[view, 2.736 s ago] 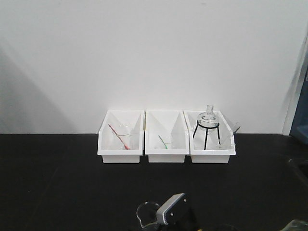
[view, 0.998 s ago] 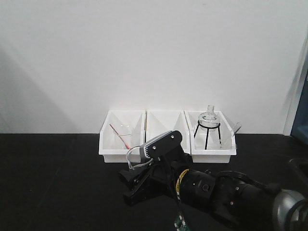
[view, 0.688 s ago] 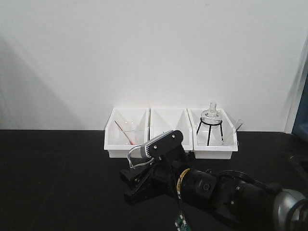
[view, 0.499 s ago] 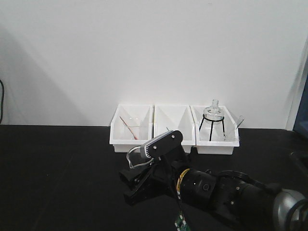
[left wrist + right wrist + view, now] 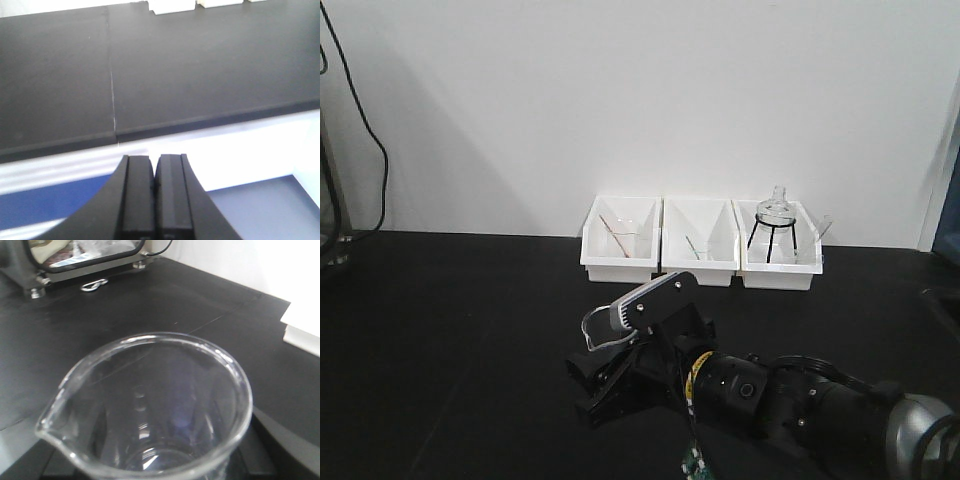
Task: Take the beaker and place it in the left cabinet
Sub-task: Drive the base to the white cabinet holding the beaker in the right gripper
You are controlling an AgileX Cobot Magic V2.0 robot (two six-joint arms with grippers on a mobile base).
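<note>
The beaker (image 5: pixel 150 405) is a clear glass cylinder with a pouring lip at the lower left, and it fills the right wrist view. In the front view the beaker (image 5: pixel 596 326) is held above the black table (image 5: pixel 450 330). My right gripper (image 5: pixel 610 375) is shut on it from the side. My left gripper (image 5: pixel 155 200) is shut with nothing in it, its black fingers (image 5: pixel 137 200) pressed together over the table's front edge (image 5: pixel 200 122). The left cabinet is out of view.
Three white bins (image 5: pixel 620 262) stand against the back wall; the right one holds a round flask on a black tripod (image 5: pixel 777 218). A grey box with a glass window (image 5: pixel 75 260) stands at the table's far left, with a black cable (image 5: pixel 365 130) above it.
The right arm has risen into view holding the beaker. The whole view has swung left and drawn back: the bins look smaller and further right, and the cable and grey box have appeared.
</note>
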